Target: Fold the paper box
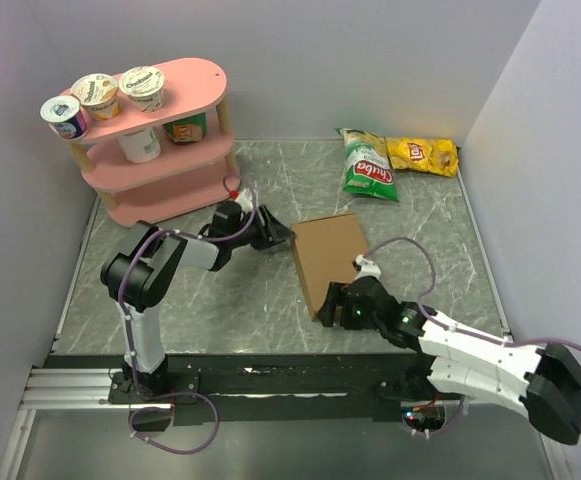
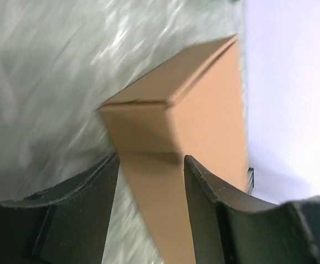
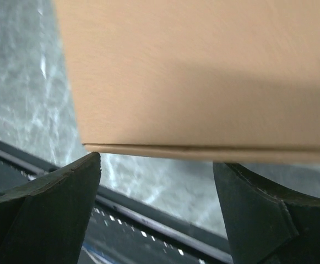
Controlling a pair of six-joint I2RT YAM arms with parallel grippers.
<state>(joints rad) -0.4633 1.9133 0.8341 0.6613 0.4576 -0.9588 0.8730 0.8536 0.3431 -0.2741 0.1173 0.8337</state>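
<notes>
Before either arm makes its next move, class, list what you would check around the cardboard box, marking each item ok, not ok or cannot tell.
1. Left gripper jaws apart, paper box corner between them: ok.
2. Right gripper jaws apart: ok.
3. Box edge between the right fingers: not ok, it sits just beyond the fingertips.
4. Left fingers touching the box: cannot tell.
5. Chip bags apart from the box: ok.

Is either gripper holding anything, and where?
Right gripper is open at the paper box's near edge, holding nothing. Left gripper straddles its left edge; a grip cannot be told.
</notes>
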